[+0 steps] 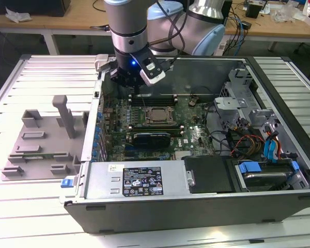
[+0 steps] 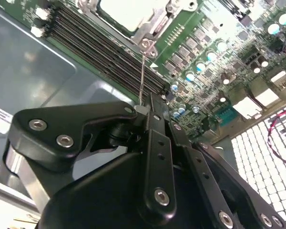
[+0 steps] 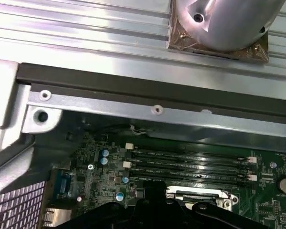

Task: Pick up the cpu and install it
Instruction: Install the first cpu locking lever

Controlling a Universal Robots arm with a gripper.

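Room: workbenches (image 1: 67, 20) strung with cables stood behind the rig in the exterior view.
Table: a slatted metal table (image 1: 41, 77) carried a grey fixture (image 1: 41, 139) at the exterior view's left.
Case: the open case (image 1: 196, 206) lay flat on the table, with the board (image 1: 196, 134) facing up.
Socket: a metal frame (image 2: 150, 33) sat mid-board, and there was the cpu (image 1: 156, 115), seated flat inside it, plate up.
Relation: the gripper (image 2: 155, 107) hung over the board's far edge. From its tips the cpu lay just past the memory slots (image 2: 105, 57), toward the near side of the exterior view and lower down. It was square, so I had no long axis to line up.
Fingers: the fingers (image 2: 157, 143) looked closed together, with no chip between them.
Lever: a thin wire lever (image 2: 142, 76) ran from the frame's corner right to the tips. Pinched or only touching, I couldn't tell.
Stage: my read was chip in place, work now at the latch.
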